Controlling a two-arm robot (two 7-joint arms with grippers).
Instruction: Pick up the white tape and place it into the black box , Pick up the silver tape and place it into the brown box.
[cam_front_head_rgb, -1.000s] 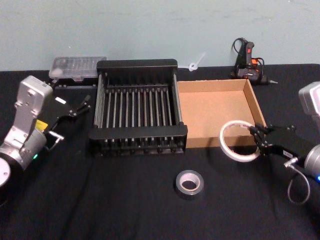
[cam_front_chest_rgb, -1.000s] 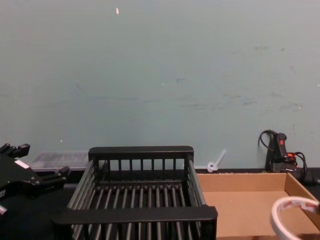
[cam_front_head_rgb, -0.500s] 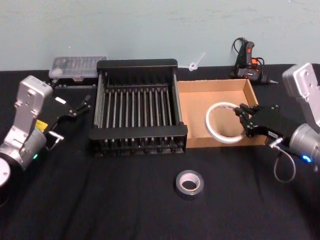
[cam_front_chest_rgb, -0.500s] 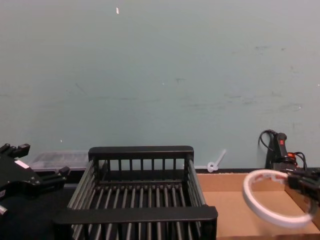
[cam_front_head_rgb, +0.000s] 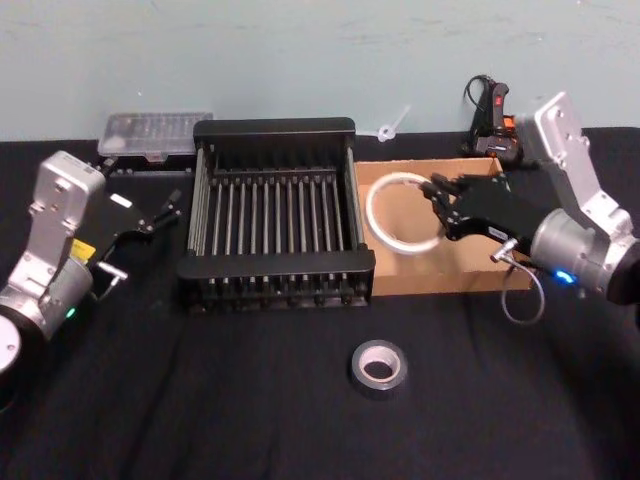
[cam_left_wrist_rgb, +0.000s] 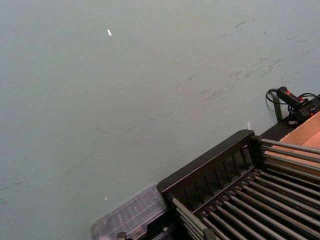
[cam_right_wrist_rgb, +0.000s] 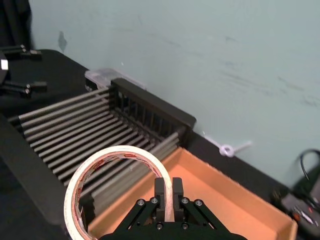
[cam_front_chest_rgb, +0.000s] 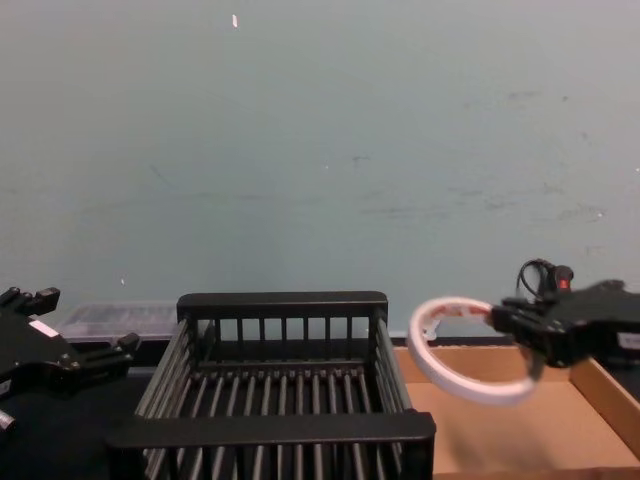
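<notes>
My right gripper (cam_front_head_rgb: 437, 205) is shut on the rim of the white tape (cam_front_head_rgb: 371, 213) and holds it in the air, tilted, over the left part of the brown box (cam_front_head_rgb: 440, 281), close to the black box (cam_front_head_rgb: 275, 268). The chest view shows the white tape (cam_front_chest_rgb: 418, 355) hanging just right of the black box (cam_front_chest_rgb: 270, 428). In the right wrist view the fingers (cam_right_wrist_rgb: 167, 197) pinch the white tape (cam_right_wrist_rgb: 72, 200), and its red-printed core is visible. On the black cloth in front of both boxes lies the silver tape (cam_front_head_rgb: 360, 380). My left gripper (cam_front_head_rgb: 170, 205) rests open, left of the black box.
A clear plastic case (cam_front_head_rgb: 155, 135) lies behind the black box at the back left. A glue gun (cam_front_head_rgb: 495, 120) with its cable and a small white plastic piece (cam_front_head_rgb: 392, 125) sit against the wall behind the brown box.
My right gripper has lifted the white tape from the brown box's front right corner and carried it left across the box toward the black box. The left arm has not moved.
</notes>
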